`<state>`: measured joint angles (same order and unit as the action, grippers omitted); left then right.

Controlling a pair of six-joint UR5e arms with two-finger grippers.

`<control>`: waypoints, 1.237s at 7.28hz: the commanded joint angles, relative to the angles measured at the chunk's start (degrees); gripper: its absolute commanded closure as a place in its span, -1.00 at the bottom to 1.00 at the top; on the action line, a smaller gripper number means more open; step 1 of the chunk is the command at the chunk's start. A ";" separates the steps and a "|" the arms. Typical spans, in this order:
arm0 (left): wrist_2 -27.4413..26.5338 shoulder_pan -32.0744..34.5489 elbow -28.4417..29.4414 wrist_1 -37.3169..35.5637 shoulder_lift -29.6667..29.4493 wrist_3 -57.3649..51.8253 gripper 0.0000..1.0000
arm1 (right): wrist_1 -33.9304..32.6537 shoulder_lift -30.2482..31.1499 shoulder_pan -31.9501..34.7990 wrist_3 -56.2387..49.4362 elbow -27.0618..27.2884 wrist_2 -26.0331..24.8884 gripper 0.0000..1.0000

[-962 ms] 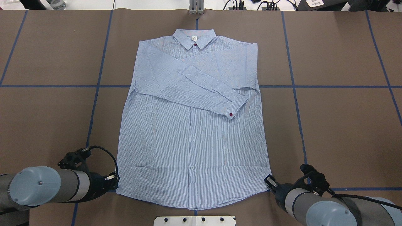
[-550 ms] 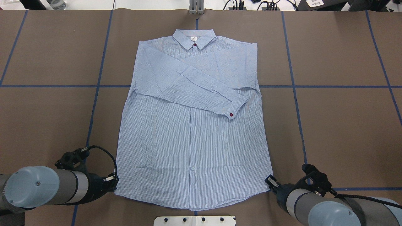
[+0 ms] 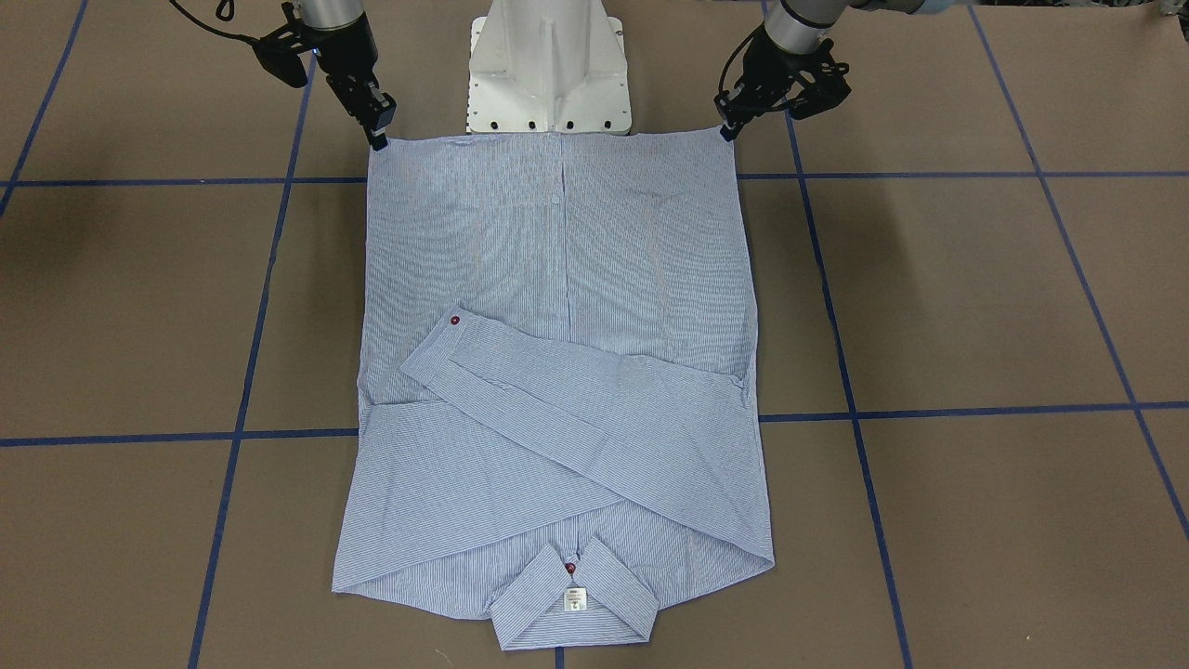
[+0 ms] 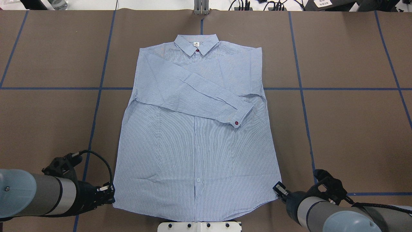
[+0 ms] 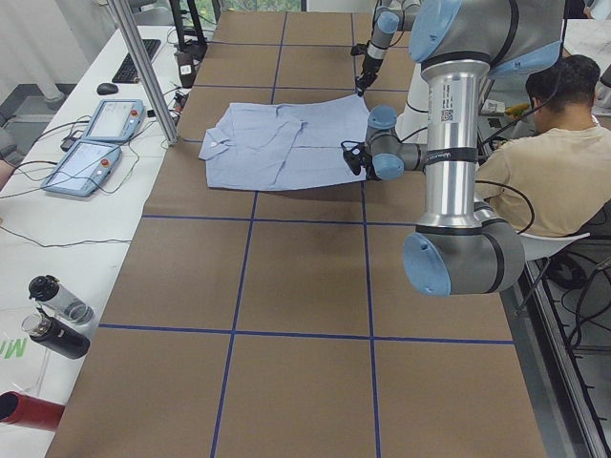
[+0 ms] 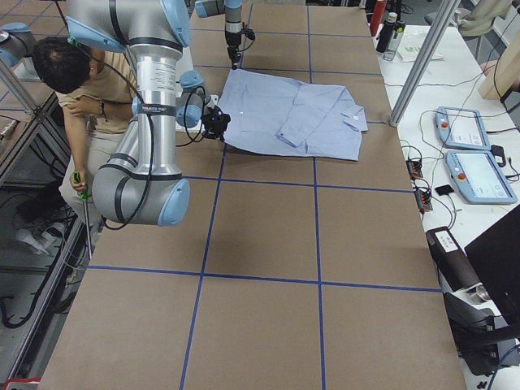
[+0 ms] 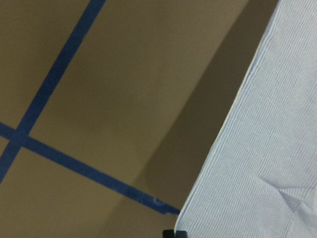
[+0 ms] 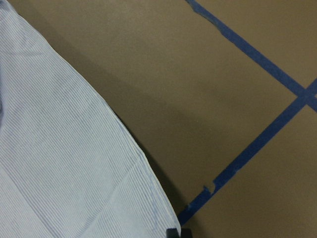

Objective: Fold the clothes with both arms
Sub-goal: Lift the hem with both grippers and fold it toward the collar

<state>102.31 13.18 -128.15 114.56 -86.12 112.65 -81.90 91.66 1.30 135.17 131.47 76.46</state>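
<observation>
Shirt pinched at both hem corners

Nearest me, the left gripper has its jaws clamped on the shirt's left hem corner, and the right gripper pinches the opposite corner. In both wrist views the cloth edge runs into the fingertips, raised, with a shadow beneath. Beyond, the shirt lies flat on the brown table, one sleeve folded across the chest, collar farthest away.

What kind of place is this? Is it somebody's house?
Probably a robot lab, not a house: big robot arms grip a shirt on a tape-gridded table, with control tablets beside it.
</observation>
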 commanded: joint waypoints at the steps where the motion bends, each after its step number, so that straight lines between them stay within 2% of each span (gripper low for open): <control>1: 1.22 2.80 -1.40 -0.04 -1.50 -0.06 1.00 | -2.38 -0.43 3.17 0.00 1.43 -0.17 1.00; 2: 1.48 6.39 -1.57 0.05 -2.38 -0.93 1.00 | -2.38 -0.60 5.80 -0.17 1.43 0.09 1.00; 4: 1.31 10.36 0.08 -0.04 -7.72 -1.02 1.00 | -3.25 -4.80 7.92 -0.96 0.55 0.44 1.00; 5: 1.48 13.07 0.18 0.05 -7.93 -1.02 1.00 | -5.09 -6.39 10.72 -1.05 0.63 3.05 1.00; 7: 6.38 19.57 0.45 -0.04 -8.02 -3.63 1.00 | -9.05 -9.91 16.17 -3.32 0.55 8.59 1.00; 9: 6.76 22.84 1.85 -0.13 -7.67 -7.61 1.00 | -9.24 -10.10 20.56 -4.92 0.46 10.44 1.00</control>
<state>108.54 33.89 -127.08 114.47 -94.00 106.69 -90.78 81.93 18.82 131.06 131.97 85.19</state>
